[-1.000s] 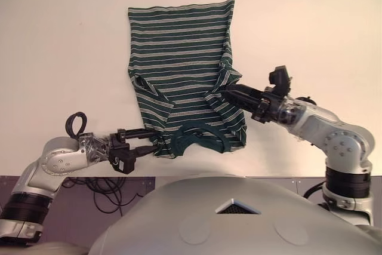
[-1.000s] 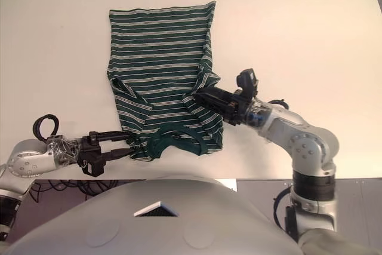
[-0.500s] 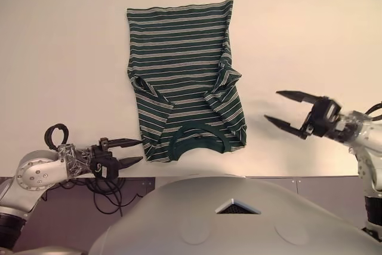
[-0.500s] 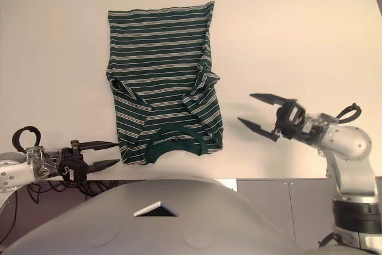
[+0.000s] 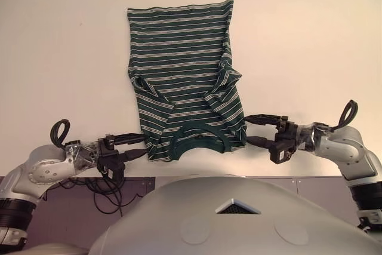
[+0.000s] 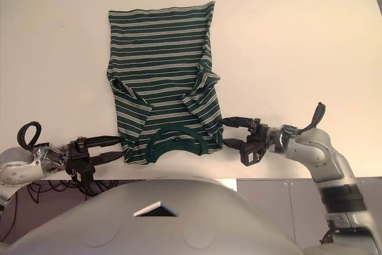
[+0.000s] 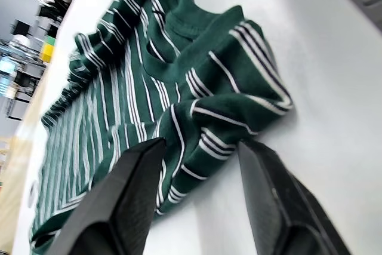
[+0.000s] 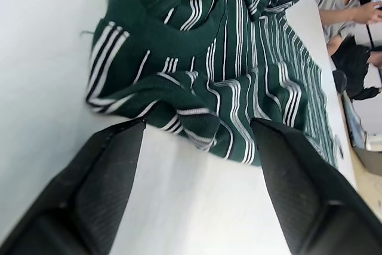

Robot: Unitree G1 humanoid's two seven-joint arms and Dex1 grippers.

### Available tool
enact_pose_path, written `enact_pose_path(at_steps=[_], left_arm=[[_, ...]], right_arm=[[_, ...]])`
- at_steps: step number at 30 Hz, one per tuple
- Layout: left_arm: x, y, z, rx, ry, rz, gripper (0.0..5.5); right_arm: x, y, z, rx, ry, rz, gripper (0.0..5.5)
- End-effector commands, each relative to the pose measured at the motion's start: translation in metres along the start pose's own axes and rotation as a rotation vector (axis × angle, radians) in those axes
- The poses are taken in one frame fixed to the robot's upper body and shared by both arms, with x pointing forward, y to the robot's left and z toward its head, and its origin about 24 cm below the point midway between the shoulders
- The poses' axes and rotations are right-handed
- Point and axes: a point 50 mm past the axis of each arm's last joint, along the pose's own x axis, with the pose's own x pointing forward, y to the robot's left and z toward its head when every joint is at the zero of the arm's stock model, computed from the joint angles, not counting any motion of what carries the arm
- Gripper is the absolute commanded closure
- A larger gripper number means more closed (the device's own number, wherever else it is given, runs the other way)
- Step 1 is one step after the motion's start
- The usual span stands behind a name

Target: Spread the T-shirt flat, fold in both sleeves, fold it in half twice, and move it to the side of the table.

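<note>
Right gripper moved back in, left fingers (image 5: 131, 137) and right fingers (image 5: 262, 117) open astride near corners of T-shirt (image 5: 179, 52)

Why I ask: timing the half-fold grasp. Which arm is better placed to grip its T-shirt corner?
Left, narrowly. The left gripper is open with the T-shirt corner between its fingers; the right gripper is open too, its tips only at the other corner's edge.

no readable text, labels or numbers anywhere

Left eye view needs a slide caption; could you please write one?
Open left hand and right hand bracket the near corners of the T-shirt on the table.
</note>
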Motion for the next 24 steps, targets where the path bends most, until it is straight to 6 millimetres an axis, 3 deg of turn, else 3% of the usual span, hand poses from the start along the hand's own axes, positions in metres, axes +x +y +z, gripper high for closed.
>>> enact_pose_path(at_steps=[1, 9, 18, 21, 24], left_arm=[[0.006, -0.031, -0.008, -0.053, 0.052, -0.184, 3.52], [0.008, -0.038, -0.010, -0.057, 0.041, -0.214, 4.78], [0.009, -0.041, -0.010, -0.086, 0.044, -0.229, 5.42], [0.011, -0.036, -0.001, -0.176, -0.014, -0.181, 5.48], [0.005, -0.012, 0.026, -0.447, -0.140, -0.160, 5.48]], right_arm=[[0.006, 0.019, -0.008, 0.022, 0.053, 0.150, 2.42], [0.010, 0.022, -0.006, 0.027, 0.018, 0.179, 3.87], [0.010, 0.021, -0.001, 0.096, -0.017, 0.147, 5.44], [0.006, 0.015, 0.007, 0.274, -0.090, 0.092, 5.50], [-0.006, 0.005, 0.019, 0.557, -0.204, 0.071, 5.50]])
